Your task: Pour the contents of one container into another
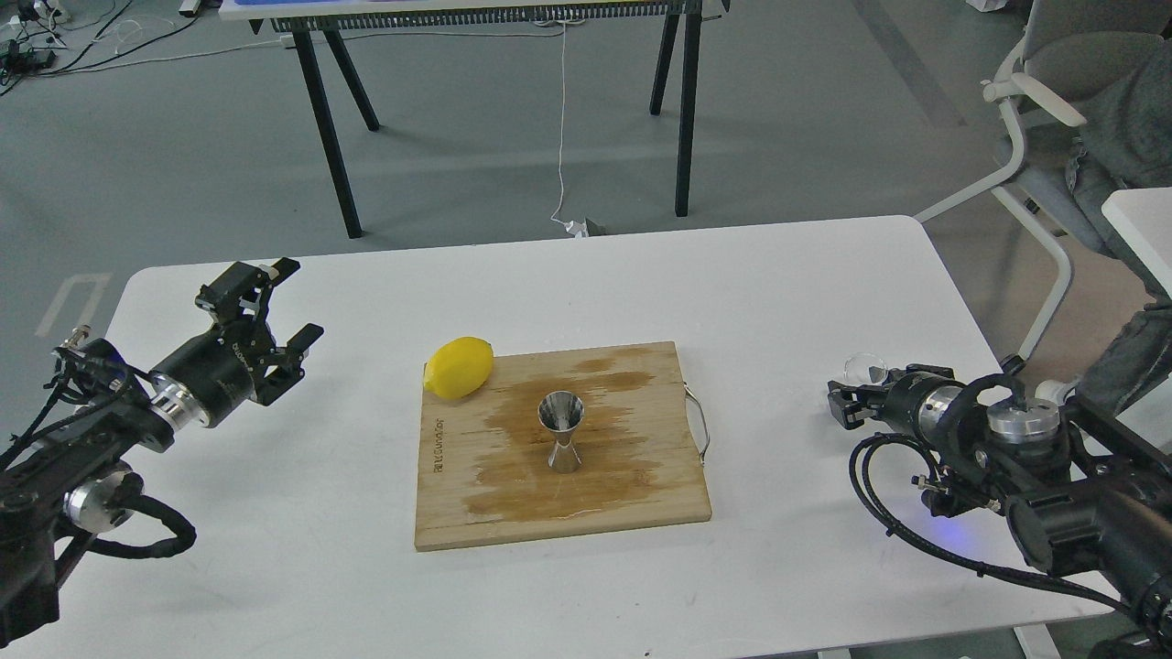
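The steel jigger (561, 432) stands upright in the middle of the wooden cutting board (476, 513). The small clear glass cup (864, 369) shows at the right, right at the tip of my right gripper (841, 405). That gripper is dark and seen from behind, so I cannot tell whether its fingers hold the cup. My left gripper (291, 302) hovers over the table's left side, open and empty, pointing toward the table's far edge.
A yellow lemon (460, 366) lies at the board's far left corner. The board has a wet stain and a metal handle (701, 424) on its right edge. A chair (1044, 110) and a person's legs stand beyond the table's right edge.
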`<action>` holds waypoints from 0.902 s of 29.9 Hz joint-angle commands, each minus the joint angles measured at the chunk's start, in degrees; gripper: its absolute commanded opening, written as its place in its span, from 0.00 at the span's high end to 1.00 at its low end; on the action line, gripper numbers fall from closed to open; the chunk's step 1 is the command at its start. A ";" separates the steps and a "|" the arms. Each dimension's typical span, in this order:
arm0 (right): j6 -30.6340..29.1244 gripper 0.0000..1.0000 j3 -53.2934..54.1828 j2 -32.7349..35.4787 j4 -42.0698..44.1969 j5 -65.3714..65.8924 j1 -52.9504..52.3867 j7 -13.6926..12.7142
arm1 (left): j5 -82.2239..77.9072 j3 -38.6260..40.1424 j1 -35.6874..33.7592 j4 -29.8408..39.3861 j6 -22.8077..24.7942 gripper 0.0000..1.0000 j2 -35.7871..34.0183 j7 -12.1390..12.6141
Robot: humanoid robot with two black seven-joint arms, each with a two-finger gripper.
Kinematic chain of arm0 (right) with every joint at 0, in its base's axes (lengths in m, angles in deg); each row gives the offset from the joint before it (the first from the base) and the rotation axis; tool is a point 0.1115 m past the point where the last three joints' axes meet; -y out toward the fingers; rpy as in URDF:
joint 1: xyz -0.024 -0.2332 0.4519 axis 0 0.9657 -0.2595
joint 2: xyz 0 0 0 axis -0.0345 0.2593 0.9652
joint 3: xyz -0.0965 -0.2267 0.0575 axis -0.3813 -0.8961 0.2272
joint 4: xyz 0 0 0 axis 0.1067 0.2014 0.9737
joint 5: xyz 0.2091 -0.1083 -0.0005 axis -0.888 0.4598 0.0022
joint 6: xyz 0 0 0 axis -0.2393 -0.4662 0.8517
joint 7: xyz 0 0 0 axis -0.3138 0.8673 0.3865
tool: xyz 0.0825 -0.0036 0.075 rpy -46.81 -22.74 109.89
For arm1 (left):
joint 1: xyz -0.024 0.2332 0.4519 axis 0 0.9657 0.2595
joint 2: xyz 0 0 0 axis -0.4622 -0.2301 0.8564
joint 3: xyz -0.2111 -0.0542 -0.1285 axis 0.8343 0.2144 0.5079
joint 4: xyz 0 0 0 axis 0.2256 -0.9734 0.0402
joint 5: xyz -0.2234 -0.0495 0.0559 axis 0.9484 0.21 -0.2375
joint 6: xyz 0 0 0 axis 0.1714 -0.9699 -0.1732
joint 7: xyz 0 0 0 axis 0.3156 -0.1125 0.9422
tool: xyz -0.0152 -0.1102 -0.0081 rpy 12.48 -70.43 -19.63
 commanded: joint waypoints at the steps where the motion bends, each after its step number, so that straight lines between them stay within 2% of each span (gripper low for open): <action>1: -0.09 0.30 0.19 0.00 -0.01 0.02 -0.02 0.00 | -0.08 -0.07 -0.01 0.00 0.00 0.01 -0.02 0.00; 3: -0.18 0.26 0.28 0.00 -0.01 0.02 -0.02 0.00 | -0.08 0.01 0.08 0.00 0.00 0.01 -0.02 0.00; 7: -0.18 0.23 0.45 0.00 -0.01 0.02 -0.02 0.00 | -0.08 0.01 0.08 0.00 0.00 0.01 -0.02 0.00; 9: -0.18 0.16 0.54 0.00 -0.01 0.02 -0.02 0.00 | -0.08 0.01 0.08 0.00 0.00 0.01 -0.02 0.00; 12: -0.18 0.14 0.54 0.00 -0.01 0.02 -0.02 0.09 | -0.08 0.01 0.08 0.00 0.00 0.01 -0.02 0.00; 14: -0.18 0.08 0.63 0.00 -0.01 0.02 -0.02 0.09 | -0.08 0.01 0.08 0.00 0.00 0.01 -0.02 0.00; 27: -0.44 0.04 0.98 0.00 -0.10 -0.06 -0.19 0.09 | -0.08 0.01 0.08 0.00 0.00 0.01 -0.02 0.00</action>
